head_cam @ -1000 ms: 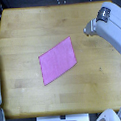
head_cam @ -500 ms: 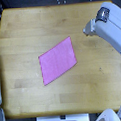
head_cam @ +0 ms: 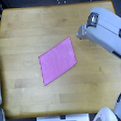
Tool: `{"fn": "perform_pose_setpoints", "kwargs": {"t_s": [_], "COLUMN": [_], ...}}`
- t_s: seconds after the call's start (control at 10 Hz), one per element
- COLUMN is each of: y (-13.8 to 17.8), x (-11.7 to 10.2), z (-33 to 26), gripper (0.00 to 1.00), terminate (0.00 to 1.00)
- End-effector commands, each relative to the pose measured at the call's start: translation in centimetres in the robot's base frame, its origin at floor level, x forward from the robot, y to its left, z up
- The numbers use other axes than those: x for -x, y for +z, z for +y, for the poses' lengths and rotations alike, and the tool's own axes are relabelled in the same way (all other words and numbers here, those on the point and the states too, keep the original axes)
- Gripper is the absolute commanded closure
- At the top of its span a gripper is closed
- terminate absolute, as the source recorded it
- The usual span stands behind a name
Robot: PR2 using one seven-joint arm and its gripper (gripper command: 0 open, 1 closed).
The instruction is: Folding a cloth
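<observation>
The cloth (head_cam: 58, 61) is a thin, plain pink-magenta piece of fabric with four sides and no visible pattern. It lies fully spread in a single flat layer, with no fold or raised edge apparent. Its outline is a skewed quadrilateral, set diagonally: one corner points toward the top of the exterior view, the opposite corner toward the bottom at the exterior view's left. It rests directly on the wooden tabletop (head_cam: 25, 32), near the centre of the surface and well apart from every table edge. It is small against the tabletop. Nothing lies on it or touches it.
</observation>
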Motion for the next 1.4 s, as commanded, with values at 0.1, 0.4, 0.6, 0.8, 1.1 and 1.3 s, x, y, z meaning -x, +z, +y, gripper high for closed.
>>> {"fn": "perform_pose_setpoints", "kwargs": {"t_s": [0.1, 0.4, 0.6, 0.8, 1.1, 1.3], "y": [-5.5, -8.9, -10.6, -11.9, -13.7, -14.2], "x": [0.1, 0.1, 0.0, -0.4, -0.3, -0.1], "z": [5.9, 7.6, 8.2, 8.9, 8.5, 8.5], "gripper": [0.0, 0.0, 0.0, 0.0, 0.0, 0.0], "terminate": [0.0, 0.0, 0.0, 0.0, 0.0, 0.0]}}
